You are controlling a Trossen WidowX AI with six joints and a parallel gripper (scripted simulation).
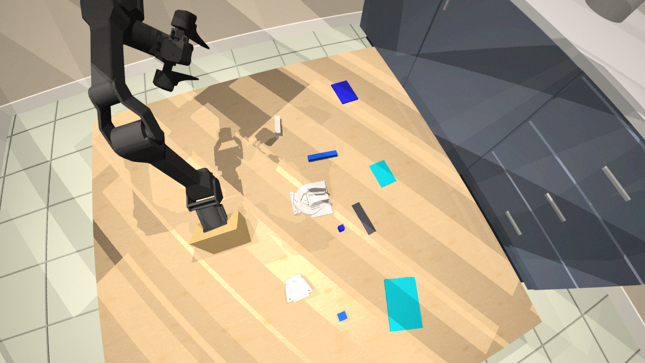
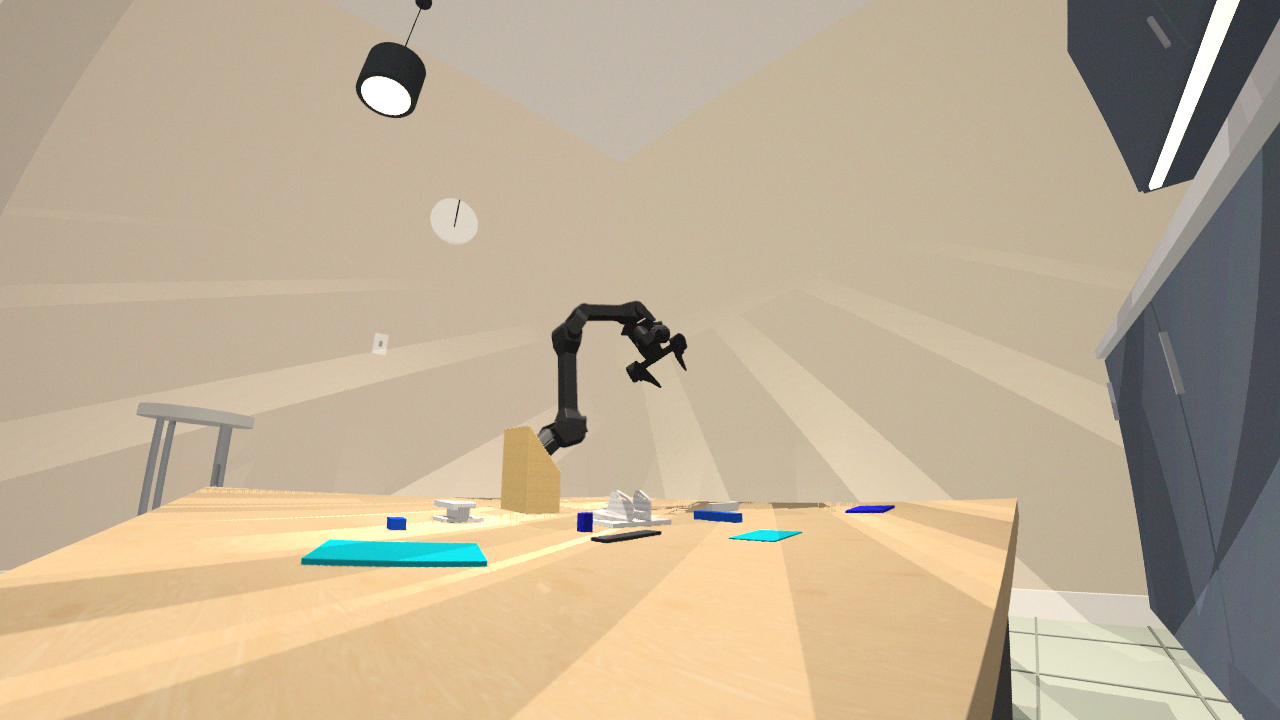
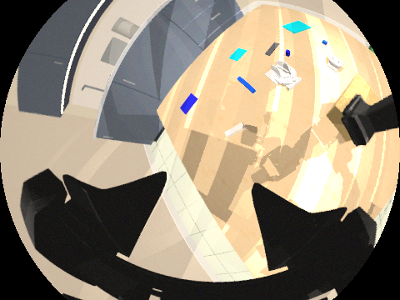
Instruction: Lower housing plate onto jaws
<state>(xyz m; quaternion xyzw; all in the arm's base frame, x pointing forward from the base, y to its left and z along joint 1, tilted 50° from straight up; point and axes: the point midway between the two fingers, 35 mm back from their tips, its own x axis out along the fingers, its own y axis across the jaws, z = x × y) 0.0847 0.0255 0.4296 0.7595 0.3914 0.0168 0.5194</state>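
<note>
The white jaw assembly (image 1: 311, 198) (image 2: 637, 521) (image 3: 284, 75) sits on the table, with two curved jaws standing up from its flat base. The white housing plate (image 1: 298, 286) (image 3: 334, 63) lies apart from it, towards the lower part of the top view; in the exterior view the plate (image 2: 457, 508) looks like a low, stepped piece. The pins and jaw stubs are too small to make out. My gripper (image 1: 202, 63) (image 2: 672, 377) (image 3: 210, 182) is open and empty, high above the table and well away from both white parts.
A wooden block (image 1: 229, 234) (image 2: 530, 474) stands at the arm's base. Around the jaws lie a blue bar (image 1: 322, 156), a dark strip (image 1: 363, 218), a small blue cube (image 1: 340, 228) and a cyan plate (image 1: 382, 173). A white block (image 1: 277, 125) lies farther off.
</note>
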